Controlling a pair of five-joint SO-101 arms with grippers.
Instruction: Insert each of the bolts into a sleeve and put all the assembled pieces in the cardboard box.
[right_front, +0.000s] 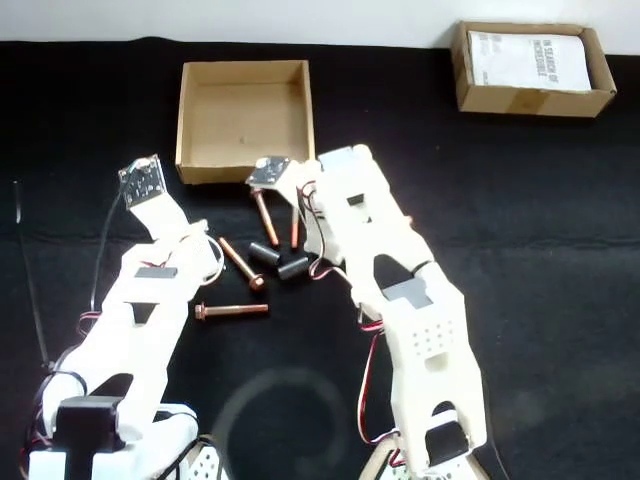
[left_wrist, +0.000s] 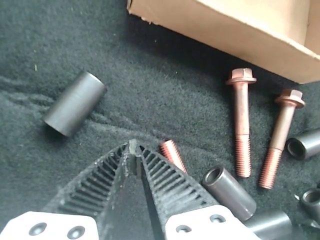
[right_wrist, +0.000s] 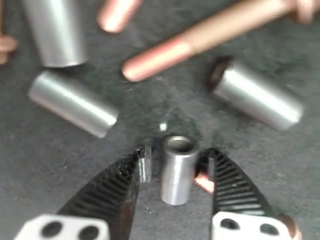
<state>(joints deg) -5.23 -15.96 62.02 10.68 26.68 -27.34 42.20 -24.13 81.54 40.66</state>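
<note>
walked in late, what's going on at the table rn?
Two arms sit over a pile of loose bolts and sleeves on the black mat. The right gripper is open around a single sleeve, not clamped on it. The left gripper is shut with nothing visible in it, low over the mat. No bolt looks inserted, and the cardboard box has no pieces in it yet.

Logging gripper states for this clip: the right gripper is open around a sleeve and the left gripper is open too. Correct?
Not quite. The left gripper is shut, jaws meeting at the tips, as the left wrist view shows. The right gripper is open around a sleeve, as stated.
</note>
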